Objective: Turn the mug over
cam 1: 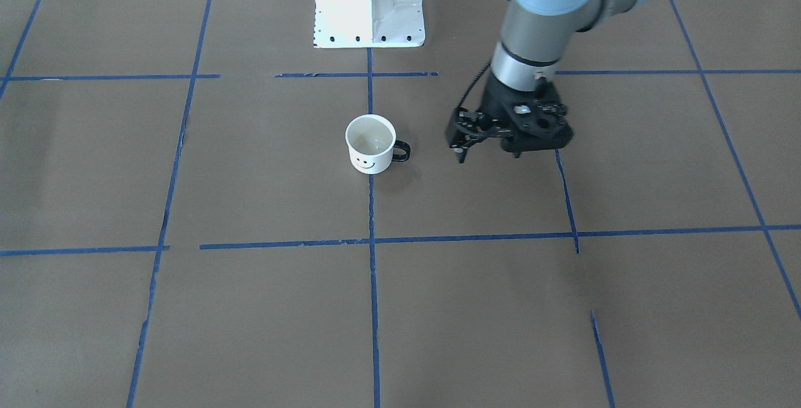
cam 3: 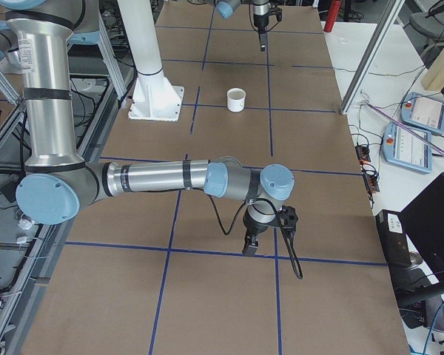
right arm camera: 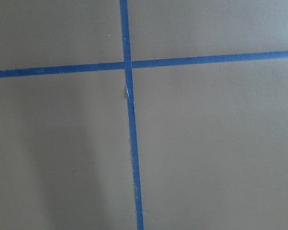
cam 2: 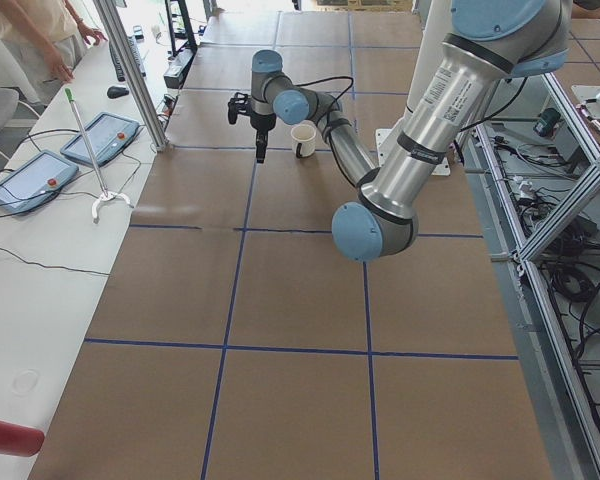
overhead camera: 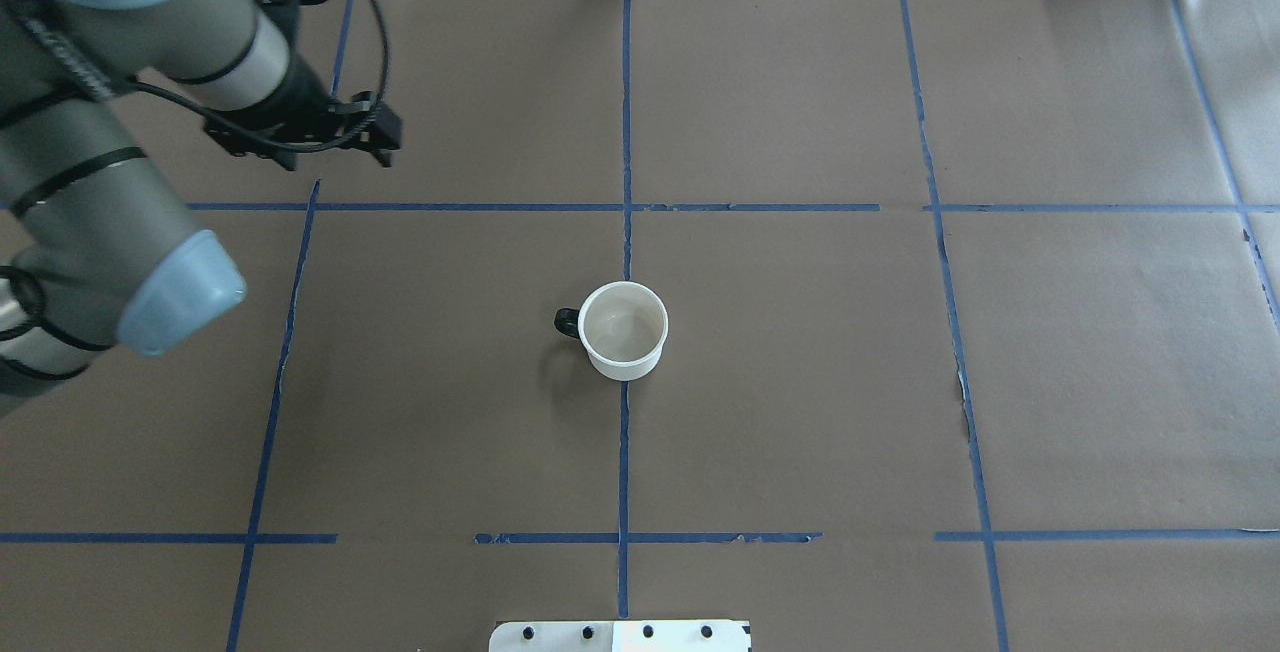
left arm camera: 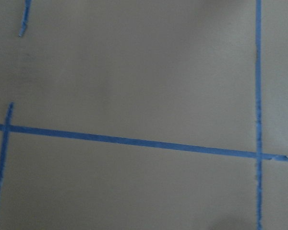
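The mug [cam 1: 370, 143] is white with a black smiley face and a black loop handle. It stands upright, mouth up, on the centre tape line, and also shows in the overhead view [overhead camera: 622, 328]. My left gripper [cam 1: 461, 156] hangs over the brown table beside the mug, on the handle's side and apart from it. Its fingers look wide open and empty. It also shows in the overhead view [overhead camera: 385, 157]. My right gripper [cam 3: 249, 248] shows only in the exterior right view, far from the mug. I cannot tell whether it is open or shut.
The white robot base plate [cam 1: 369, 4] stands behind the mug. Blue tape lines [cam 1: 372, 239] divide the brown table cover. Operator tablets [cam 2: 100, 138] and cables lie on the white bench beyond the table edge. Both wrist views show only table and tape.
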